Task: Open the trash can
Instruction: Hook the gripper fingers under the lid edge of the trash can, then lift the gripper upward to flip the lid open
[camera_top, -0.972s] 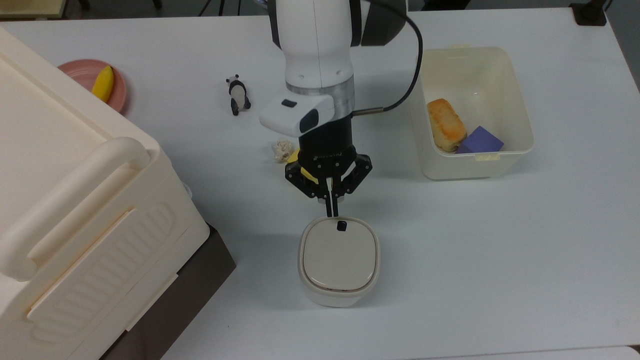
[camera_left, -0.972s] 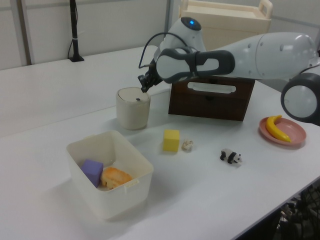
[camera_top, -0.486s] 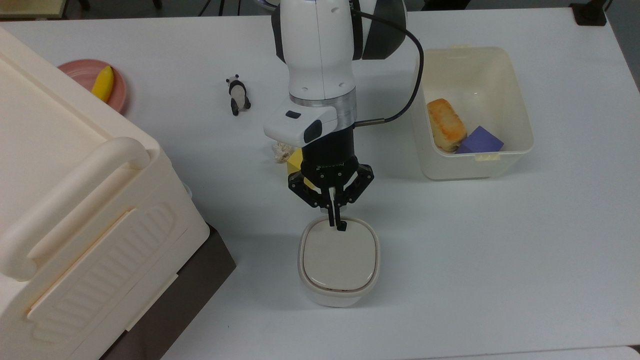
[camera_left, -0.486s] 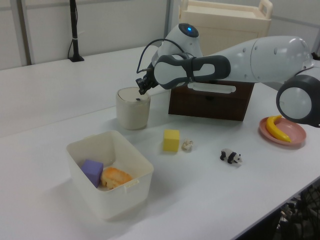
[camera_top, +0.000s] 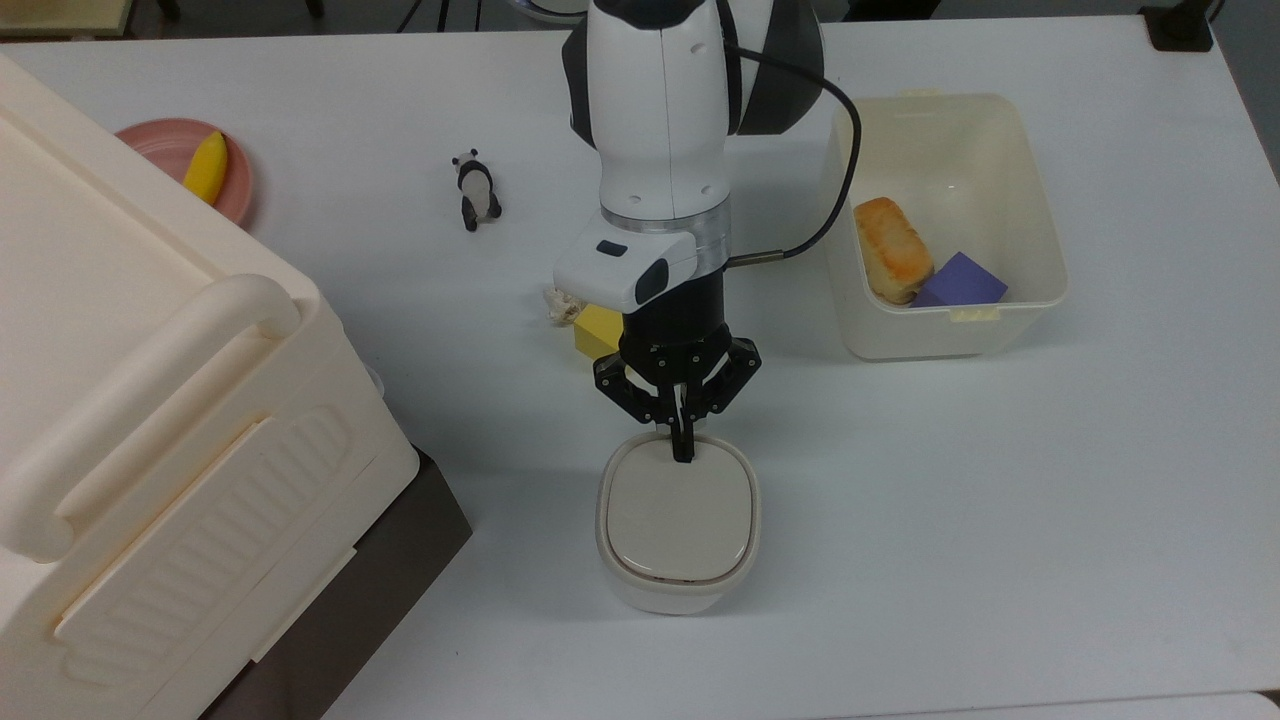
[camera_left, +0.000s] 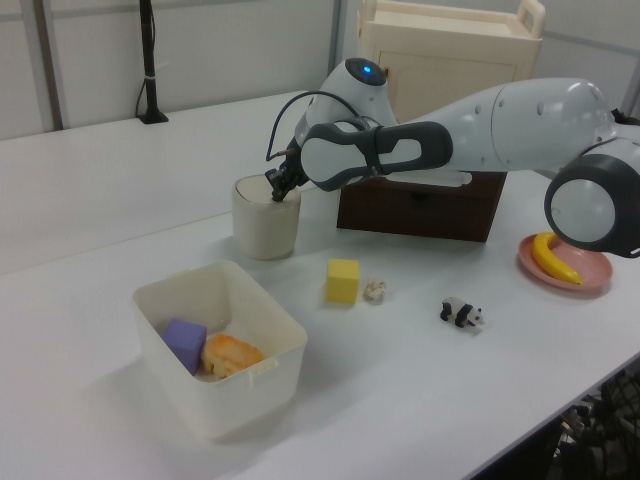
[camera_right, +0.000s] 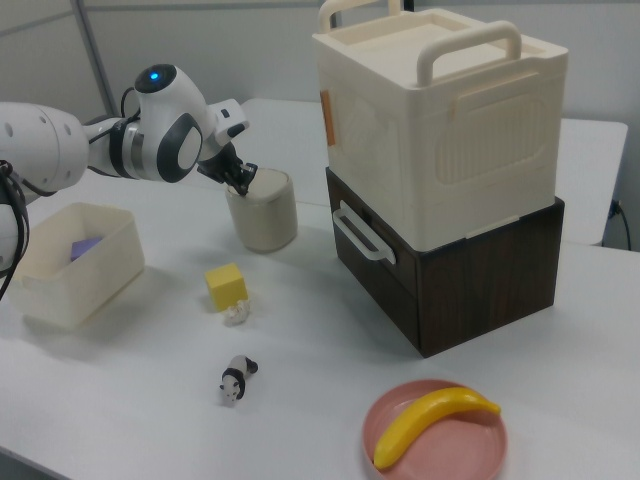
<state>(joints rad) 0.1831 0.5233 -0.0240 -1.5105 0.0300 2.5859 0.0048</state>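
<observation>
White arm (camera_top: 655, 110), black cable (camera_top: 835, 190), black gripper (camera_top: 683, 452)

A white table (camera_top: 1000, 500) holds a small cream trash can (camera_top: 679, 525) with its flat lid shut, a yellow cube (camera_left: 342, 280) and a small beige lump (camera_left: 375, 291) just beside it. An open white tub (camera_top: 945, 225), a toy panda (camera_top: 477, 188) and a pink plate (camera_right: 437, 440) also stand on it, well apart. A dark brown box (camera_right: 470, 280) sits at the top view's lower left.

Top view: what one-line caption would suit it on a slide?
Robot arm's closed pincer presses down at the rim of the small lidded trash can, its lid still flat.
</observation>
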